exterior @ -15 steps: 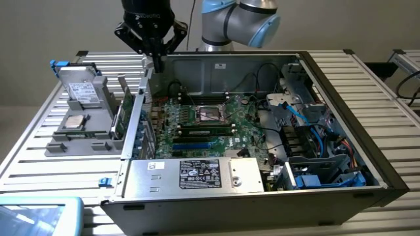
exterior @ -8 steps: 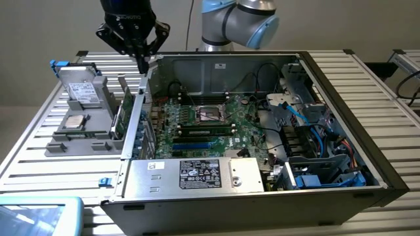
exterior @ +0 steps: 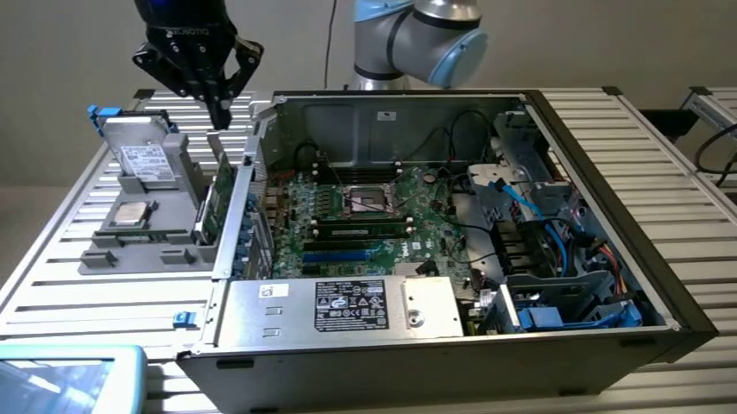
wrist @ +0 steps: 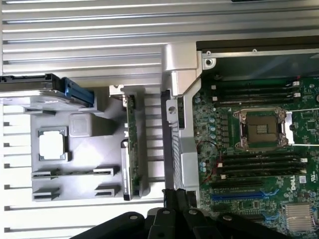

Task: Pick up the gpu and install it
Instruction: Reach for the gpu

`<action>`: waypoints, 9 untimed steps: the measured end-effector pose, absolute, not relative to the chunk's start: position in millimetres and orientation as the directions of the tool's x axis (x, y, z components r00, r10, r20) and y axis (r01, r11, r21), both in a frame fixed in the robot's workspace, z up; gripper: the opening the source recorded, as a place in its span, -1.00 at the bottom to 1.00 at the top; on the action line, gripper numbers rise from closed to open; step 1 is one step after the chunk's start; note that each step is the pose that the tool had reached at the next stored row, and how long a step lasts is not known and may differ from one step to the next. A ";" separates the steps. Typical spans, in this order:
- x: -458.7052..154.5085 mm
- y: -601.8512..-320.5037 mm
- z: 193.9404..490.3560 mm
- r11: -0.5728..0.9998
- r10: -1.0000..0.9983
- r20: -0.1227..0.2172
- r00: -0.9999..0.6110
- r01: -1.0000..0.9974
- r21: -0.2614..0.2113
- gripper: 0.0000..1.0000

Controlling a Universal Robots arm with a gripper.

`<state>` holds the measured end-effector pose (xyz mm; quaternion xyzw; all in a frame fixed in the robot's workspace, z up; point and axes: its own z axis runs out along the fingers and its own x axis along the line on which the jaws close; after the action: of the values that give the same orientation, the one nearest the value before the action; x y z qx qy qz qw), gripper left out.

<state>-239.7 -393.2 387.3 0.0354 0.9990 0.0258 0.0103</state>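
Note:
The gpu (exterior: 220,191) stands on its edge in a slot of the grey holder tray (exterior: 116,259), just outside the open computer case's left wall in the exterior view. Its green board faces the case. In the wrist view the gpu (wrist: 131,144) appears edge-on as a thin green strip in the grey holder (wrist: 84,169). My gripper (exterior: 219,114) hangs above the case wall beside the card, shut with nothing between its fingers. The gripper (wrist: 180,197) lies over the case wall in the wrist view, apart from the card.
The holder also carries a silver hard drive (exterior: 147,160) and a square processor (exterior: 130,213). The open case (exterior: 645,259) holds the motherboard (exterior: 368,220), memory sticks (wrist: 254,167), a processor socket (wrist: 261,129) and a power supply (exterior: 345,306). Cables crowd the exterior view's right side.

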 end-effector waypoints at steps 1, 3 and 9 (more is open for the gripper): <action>-244.3 -392.1 387.0 0.996 0.071 -0.019 -0.997 0.070 0.053 -0.76; -253.1 -389.6 386.3 0.996 0.071 -0.019 -0.997 0.070 0.053 -0.76; -277.7 -382.1 383.4 0.996 0.071 -0.019 -0.997 0.070 0.054 -0.76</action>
<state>-277.7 -382.1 383.4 0.0354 0.9990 0.0269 0.0102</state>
